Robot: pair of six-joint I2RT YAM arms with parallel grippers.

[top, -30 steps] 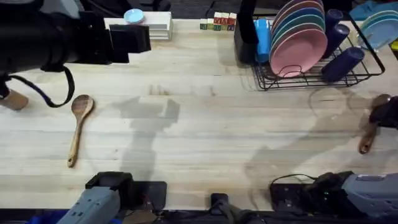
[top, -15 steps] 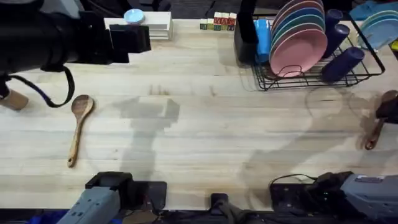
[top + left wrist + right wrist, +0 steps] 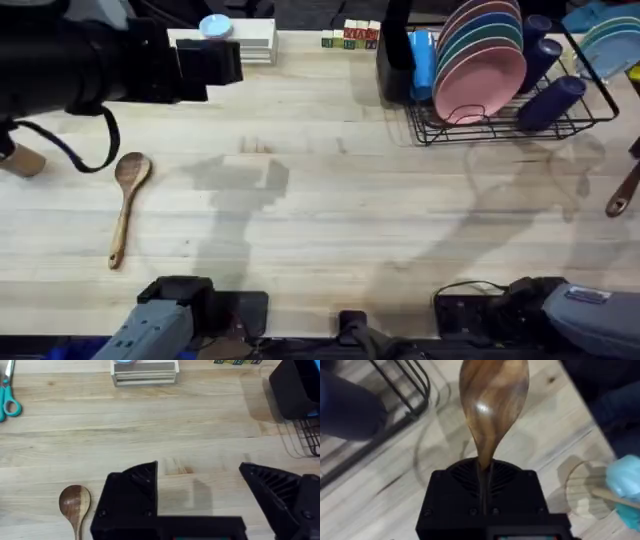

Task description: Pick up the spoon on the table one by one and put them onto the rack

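**Dark spoon lifted off the counter; tan spoon untouched**

Lifted since a second earlier: the darker brown spoon (image 3: 622, 197), which then lay at the counter's right edge under the right pincer, hung tilted at the overhead view's right border, its shadow now cast apart from it on the planks. Nothing else had shifted.

Item 1, darker brown spoon. Held by the right pincer (image 3: 485, 472), fingers pressed together on the handle just below the bowl, as the right wrist view showed; the bowl stood out beyond the fingertips, above the wood near the rack's wire corner.

Item 2, light tan spoon (image 3: 127, 204). Lay flat on the counter (image 3: 330, 230) at its left side, bowl toward the far edge, well apart from the rack. The left pincer (image 3: 200, 490) hovered over bare wood beside this spoon's bowl, fingers spread and holding nothing.

Item 3, black wire dish rack (image 3: 500, 120), far right of the counter. Contents: a row of upright plates (image 3: 485, 70), pink in front with teal and others behind; dark blue cups (image 3: 550, 100) on their sides; a tall black utensil holder (image 3: 395, 55) at its left end with a blue item (image 3: 422, 50) beside it. No spoon was seen in it.

Progress, as judged: neither spoon racked. The first was in transit and needed carrying to the rack; the second pickup had not begun.

Other stock: a white stacked box (image 3: 245, 40) with a pale blue disc on it, small lettered blocks (image 3: 350, 35), and teal-handled scissors (image 3: 7, 397).
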